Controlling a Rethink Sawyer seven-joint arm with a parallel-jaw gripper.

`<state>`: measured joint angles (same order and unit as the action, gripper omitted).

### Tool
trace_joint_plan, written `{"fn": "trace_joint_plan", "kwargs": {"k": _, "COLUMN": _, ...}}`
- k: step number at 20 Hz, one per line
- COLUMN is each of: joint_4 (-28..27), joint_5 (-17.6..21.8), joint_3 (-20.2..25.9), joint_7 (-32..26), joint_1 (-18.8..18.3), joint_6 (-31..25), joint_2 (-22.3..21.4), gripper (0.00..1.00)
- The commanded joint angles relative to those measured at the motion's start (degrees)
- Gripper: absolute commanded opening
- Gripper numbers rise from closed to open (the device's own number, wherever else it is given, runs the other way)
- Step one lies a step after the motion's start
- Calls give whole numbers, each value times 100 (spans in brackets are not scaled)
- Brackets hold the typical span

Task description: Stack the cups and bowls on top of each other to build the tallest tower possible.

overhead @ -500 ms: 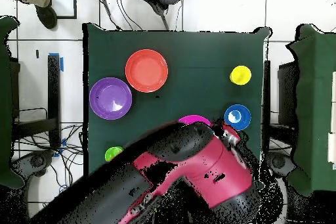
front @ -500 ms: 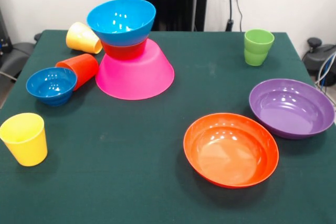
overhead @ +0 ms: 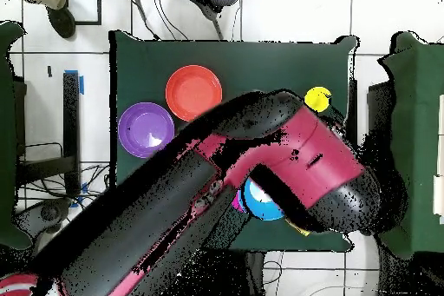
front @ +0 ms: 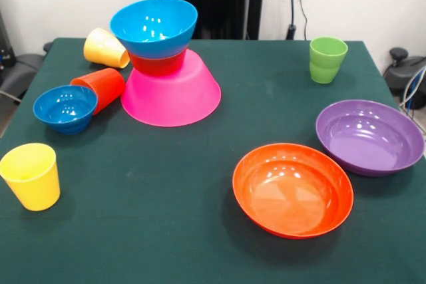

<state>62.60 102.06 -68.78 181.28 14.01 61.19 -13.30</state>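
Observation:
The tower stands at the far left of the front view: the large pink bowl (front: 170, 96) upside down, the small orange bowl (front: 157, 65) on it, and the medium blue bowl (front: 154, 26) upright on top. A yellow cup (front: 105, 48) and the orange-red cup (front: 101, 88) lie on their sides beside it. The small blue bowl (front: 64, 108) touches the orange-red cup. Another yellow cup (front: 31, 176) stands at the near left, and the green cup (front: 327, 59) at the far right. No gripper shows in either view. In the overhead view the red and black arm (overhead: 260, 162) hides most of the tower.
The wide shallow orange bowl (front: 293, 189) and the wide shallow purple bowl (front: 369, 136) sit upright at the near right of the green table (front: 166, 231). In the overhead view they show as the orange bowl (overhead: 193, 92) and the purple bowl (overhead: 146, 128). A person's foot (overhead: 61, 19) is at the top left.

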Motion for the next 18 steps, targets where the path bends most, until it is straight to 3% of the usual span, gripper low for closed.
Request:
{"fn": "trace_joint_plan", "kwargs": {"k": 1, "joint_4": -1142, "joint_5": -68, "joint_3": 768, "joint_7": 1283, "joint_1": -362, "joint_6": 386, "joint_2": 593, "gripper": 100}}
{"fn": "trace_joint_plan", "kwargs": {"k": 8, "joint_4": -1627, "joint_5": -165, "joint_3": 714, "joint_7": 1669, "joint_1": -615, "joint_6": 588, "joint_2": 876, "gripper": 100}}
{"fn": "trace_joint_plan", "kwargs": {"k": 18, "joint_4": -1857, "joint_5": -327, "joint_3": 690, "joint_7": 1460, "joint_1": -903, "joint_6": 837, "joint_2": 898, "gripper": 100}}
